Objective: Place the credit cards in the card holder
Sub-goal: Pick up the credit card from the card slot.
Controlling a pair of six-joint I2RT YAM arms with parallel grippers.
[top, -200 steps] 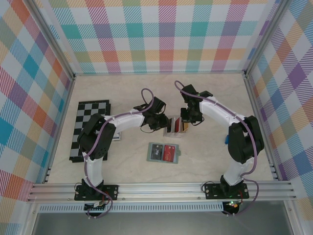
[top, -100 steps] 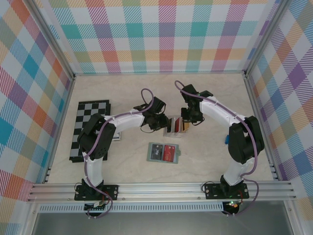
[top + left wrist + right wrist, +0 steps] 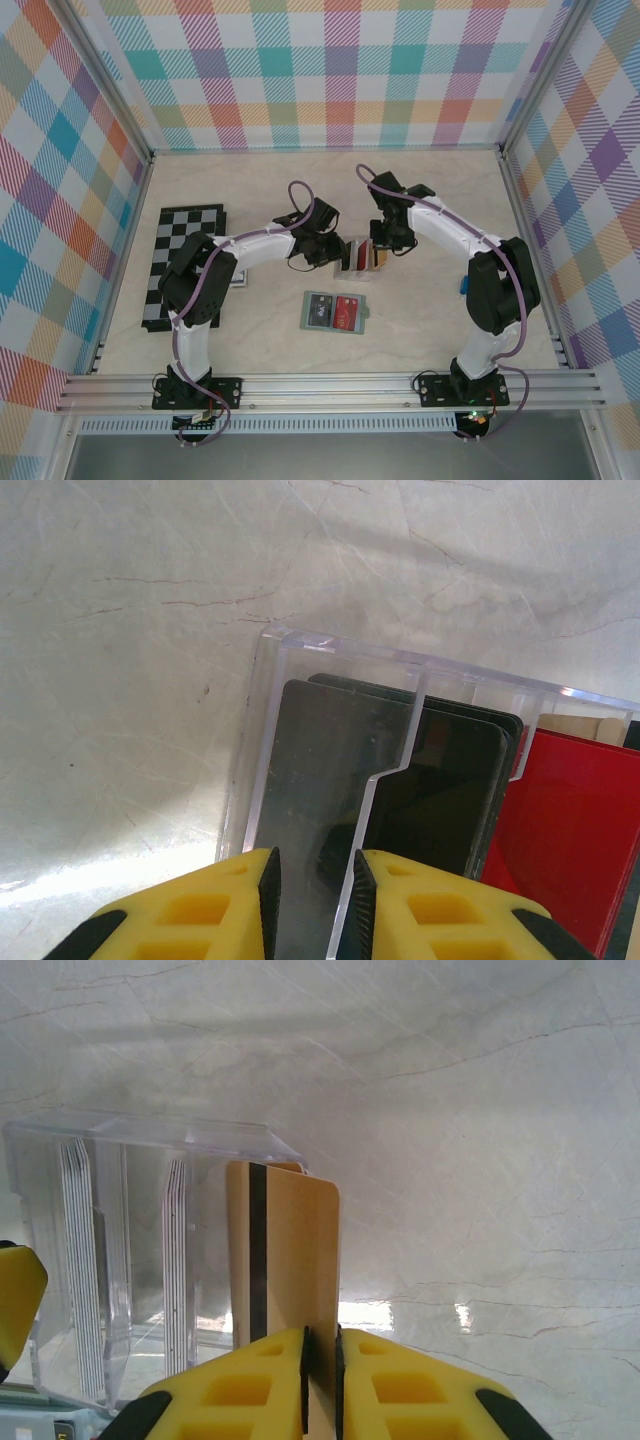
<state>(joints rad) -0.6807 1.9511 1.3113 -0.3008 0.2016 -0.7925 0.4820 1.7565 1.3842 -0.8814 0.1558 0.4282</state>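
A clear plastic tray [image 3: 360,255] stands mid-table between my two grippers, with credit cards upright in its slots. My left gripper [image 3: 313,900] is shut on the tray's end compartment [image 3: 340,645], and a dark grey card [image 3: 320,760] sits between its pads. A black card [image 3: 450,790] and a red card [image 3: 570,830] stand further along. My right gripper [image 3: 320,1360] is shut on an upright orange-tan card [image 3: 290,1250] with a black stripe, at the tray's other end [image 3: 130,1140]. The sage-green card holder [image 3: 366,318] lies open nearer the arms, showing a black card [image 3: 320,312] and a red card [image 3: 347,313].
A chessboard [image 3: 185,260] lies flat at the left by the left arm. A small blue object [image 3: 464,285] sits beside the right arm. Plaid walls close in the table on three sides. Pale bare tabletop [image 3: 430,190] lies behind the tray.
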